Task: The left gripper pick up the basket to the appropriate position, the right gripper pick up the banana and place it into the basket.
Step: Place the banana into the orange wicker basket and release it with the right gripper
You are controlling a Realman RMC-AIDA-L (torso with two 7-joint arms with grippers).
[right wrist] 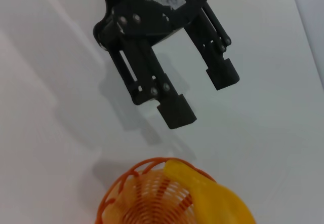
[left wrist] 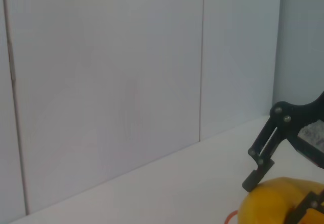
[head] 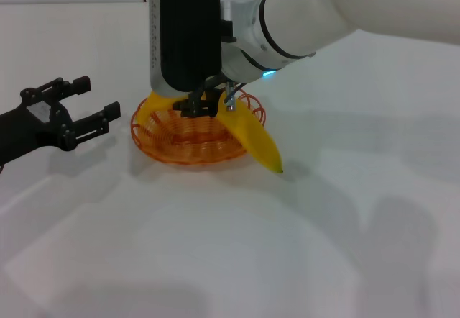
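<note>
My right pincer [head: 208, 104] grasps yellow curved banana [head: 251, 137] over orange wire basket [head: 188, 139] (left pincer [head: 90, 116] released, beside): lower gently, centre, then release.

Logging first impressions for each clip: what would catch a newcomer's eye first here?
The bright yellow banana lies across the orange wire basket mid-table, one end poking over the rim. Right above it hangs the right gripper on its bulky white arm. The left gripper waits open, apart from the basket, on its left.
</note>
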